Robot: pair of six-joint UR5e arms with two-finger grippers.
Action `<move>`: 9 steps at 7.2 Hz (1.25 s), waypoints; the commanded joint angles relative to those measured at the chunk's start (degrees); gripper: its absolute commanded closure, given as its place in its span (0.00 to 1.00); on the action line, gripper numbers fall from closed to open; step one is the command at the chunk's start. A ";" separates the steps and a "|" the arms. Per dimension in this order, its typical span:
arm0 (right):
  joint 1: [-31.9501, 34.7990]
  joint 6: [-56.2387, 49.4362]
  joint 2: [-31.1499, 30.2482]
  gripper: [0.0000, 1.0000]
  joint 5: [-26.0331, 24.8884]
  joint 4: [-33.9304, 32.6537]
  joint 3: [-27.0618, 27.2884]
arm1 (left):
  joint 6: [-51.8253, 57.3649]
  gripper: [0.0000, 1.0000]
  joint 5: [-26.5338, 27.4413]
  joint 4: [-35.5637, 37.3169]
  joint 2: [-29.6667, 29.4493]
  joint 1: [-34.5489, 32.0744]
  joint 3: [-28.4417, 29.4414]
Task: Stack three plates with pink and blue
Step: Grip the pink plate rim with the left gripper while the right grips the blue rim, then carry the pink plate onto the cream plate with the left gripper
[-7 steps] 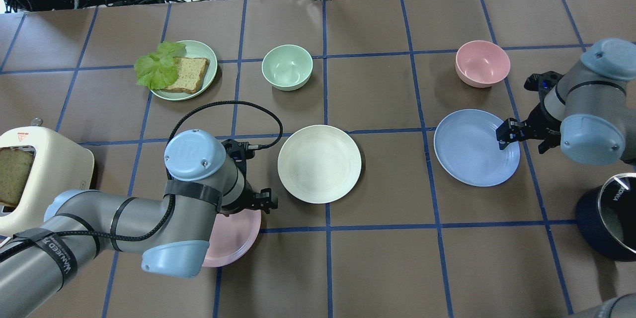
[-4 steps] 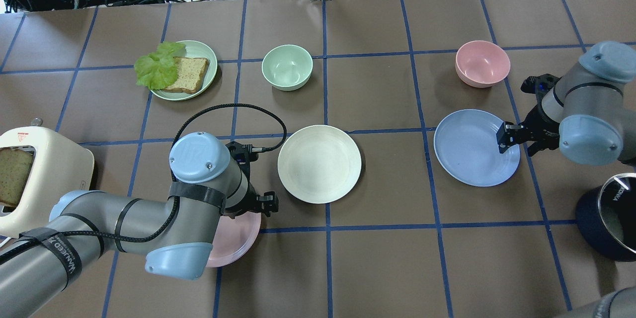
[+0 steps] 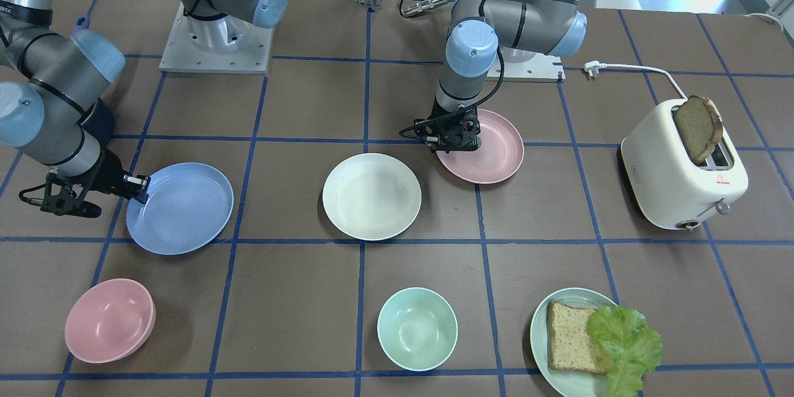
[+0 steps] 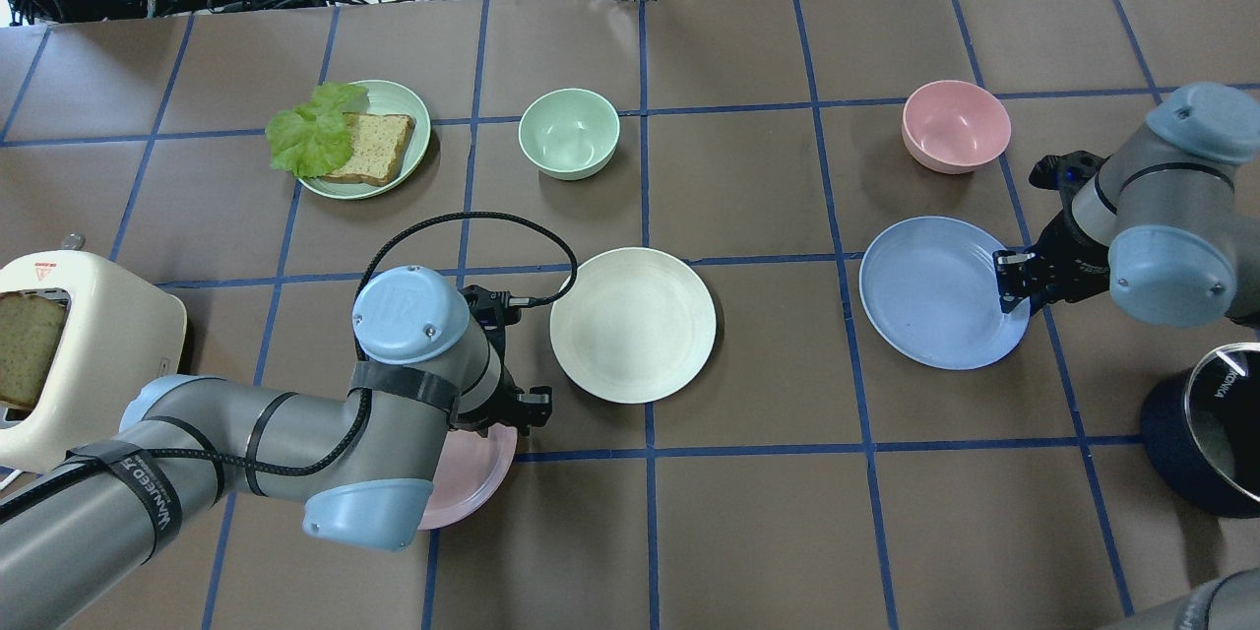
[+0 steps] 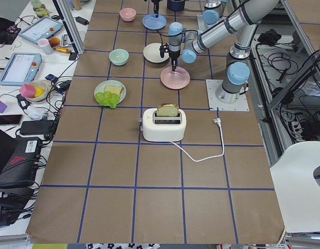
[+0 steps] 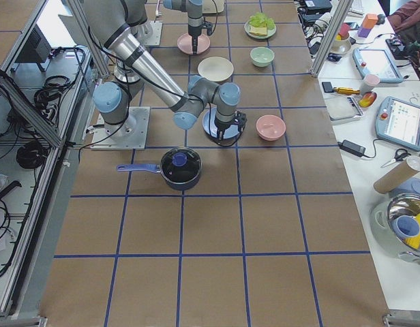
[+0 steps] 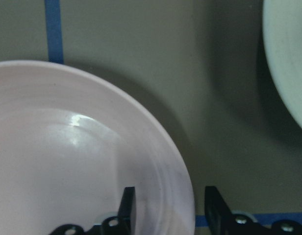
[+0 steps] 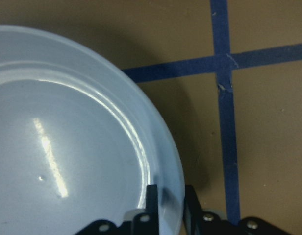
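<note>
The pale pink plate (image 4: 474, 472) lies at the front left, half under my left arm; it also shows in the front view (image 3: 490, 149). My left gripper (image 7: 170, 210) is open, and its fingers straddle the pink plate's (image 7: 67, 161) right rim. The cream-white plate (image 4: 633, 325) lies flat in the middle. The light blue plate (image 4: 930, 295) lies to the right. My right gripper (image 8: 170, 200) is closing on the blue plate's (image 8: 67, 147) right rim, one finger inside and one outside. In the overhead view it (image 4: 1011, 281) sits at that rim.
A toaster (image 4: 79, 345) with bread stands at the left edge. A pale green plate (image 4: 402, 103) with bread and lettuce, a mint bowl (image 4: 569, 133) and a pink bowl (image 4: 956, 125) stand along the back. A dark pot (image 4: 1211, 433) stands at the front right.
My right gripper has partly closed at the blue plate's right rim. My left arm's wrist has shifted right, with its gripper staying at the pink plate's rim.
</note>
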 commanded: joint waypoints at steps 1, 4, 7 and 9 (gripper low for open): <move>0.00 0.14 -0.06 0.94 0.04 0.09 0.07 | 0.88 0.89 0.09 0.40 -0.06 0.00 0.04; 0.17 0.49 -2.41 1.00 2.42 3.05 -0.54 | 0.71 1.00 0.44 1.63 3.43 -0.26 1.61; 0.26 0.58 -5.58 1.00 2.77 6.49 -0.72 | -4.54 1.00 0.35 -11.85 1.53 -4.37 16.94; 0.96 0.67 -11.45 1.00 6.34 12.28 -0.64 | -9.81 1.00 0.00 -19.35 -1.80 -7.46 27.60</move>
